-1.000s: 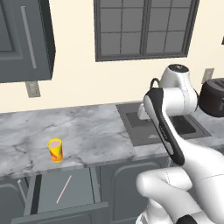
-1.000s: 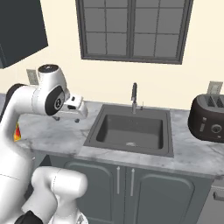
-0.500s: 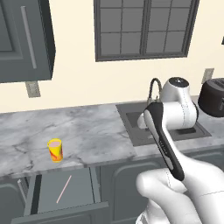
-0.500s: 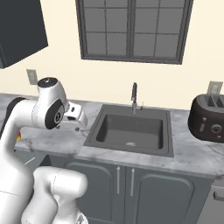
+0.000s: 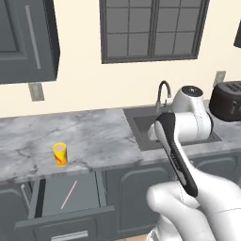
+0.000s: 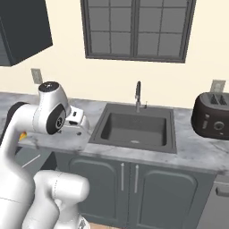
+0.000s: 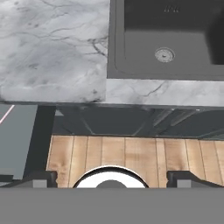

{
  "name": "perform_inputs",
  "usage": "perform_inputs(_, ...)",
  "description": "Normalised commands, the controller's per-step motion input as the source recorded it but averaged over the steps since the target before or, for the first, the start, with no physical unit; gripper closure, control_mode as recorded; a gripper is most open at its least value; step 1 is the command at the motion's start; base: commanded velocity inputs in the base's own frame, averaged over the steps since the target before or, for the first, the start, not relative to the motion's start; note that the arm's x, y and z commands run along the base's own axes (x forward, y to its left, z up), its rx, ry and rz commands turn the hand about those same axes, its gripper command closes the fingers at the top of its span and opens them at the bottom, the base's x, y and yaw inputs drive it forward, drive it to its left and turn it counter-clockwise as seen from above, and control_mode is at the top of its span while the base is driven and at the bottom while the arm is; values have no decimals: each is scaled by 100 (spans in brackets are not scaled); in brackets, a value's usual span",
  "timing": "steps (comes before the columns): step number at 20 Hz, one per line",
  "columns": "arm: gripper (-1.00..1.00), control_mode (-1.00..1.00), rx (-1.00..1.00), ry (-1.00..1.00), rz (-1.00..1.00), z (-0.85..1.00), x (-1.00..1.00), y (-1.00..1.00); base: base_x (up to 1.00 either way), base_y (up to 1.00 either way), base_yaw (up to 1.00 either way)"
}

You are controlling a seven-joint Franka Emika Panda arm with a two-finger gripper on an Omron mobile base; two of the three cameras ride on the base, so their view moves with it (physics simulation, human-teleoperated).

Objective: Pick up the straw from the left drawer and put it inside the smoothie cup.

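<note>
Your hand (image 7: 112, 177) hangs wide and empty over the floor in front of the counter; the straw (image 5: 68, 194) waits flat in the open left drawer (image 5: 70, 194), smoothie cup (image 5: 60, 154) upright on the bench (image 5: 94, 136) above

Veined grey marble counter (image 5: 94, 134), matt sink (image 6: 134, 127)

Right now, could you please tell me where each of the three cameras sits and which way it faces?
Left base view: behind the arm's left, looking forward and down at the counter, cup, open drawer with the straw; the arm rises lower right.
Right base view: behind the arm's right, facing the sink and toaster; the arm rises lower left.
Hand view: on the hand, looking down at the counter edge, sink and wood floor; open jaws at the bottom.
Shared: all three show the sink; both base views the toaster.
</note>
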Motion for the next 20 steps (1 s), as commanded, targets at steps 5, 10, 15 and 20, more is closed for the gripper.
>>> perform_inputs(5,-100,100,0,0,0,0,0,0,-65,-6,0)
perform_inputs(10,-100,100,0,0,0,0,0,0,-69,-2,0)
perform_inputs(15,-100,100,0,0,0,0,0,0,-58,13,0)
perform_inputs(20,-100,100,0,0,0,0,0,0,-31,57,0)
